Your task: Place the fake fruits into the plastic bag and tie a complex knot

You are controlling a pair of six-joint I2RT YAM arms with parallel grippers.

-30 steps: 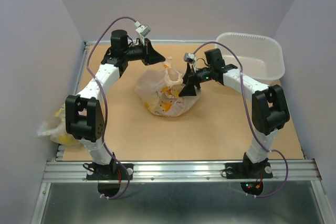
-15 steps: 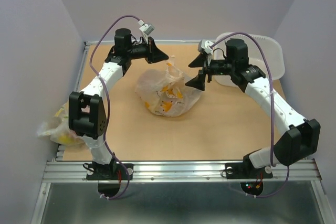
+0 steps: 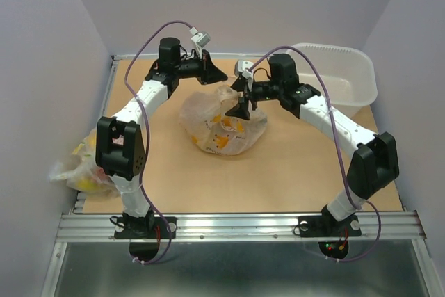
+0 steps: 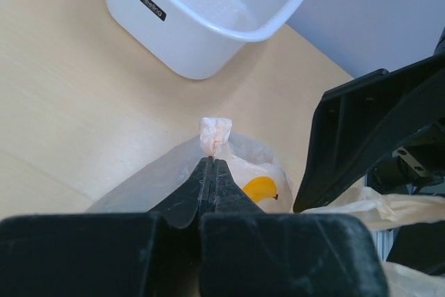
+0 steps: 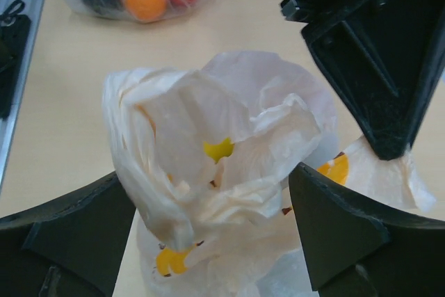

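I see the plastic bag [image 3: 224,124] on the table [image 3: 292,172], centred toward its far edge, my left gripper [image 4: 213,165] clenched on its twisted handle tip [image 4: 215,132], my right gripper [image 5: 208,182] released and straddling the bunched mouth, so I should close low on that bunch, keeping the left side taut.

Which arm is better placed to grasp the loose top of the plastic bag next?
Right: the right gripper is open around the plastic bag's bunched top, while the left gripper is shut, pinching another strip.
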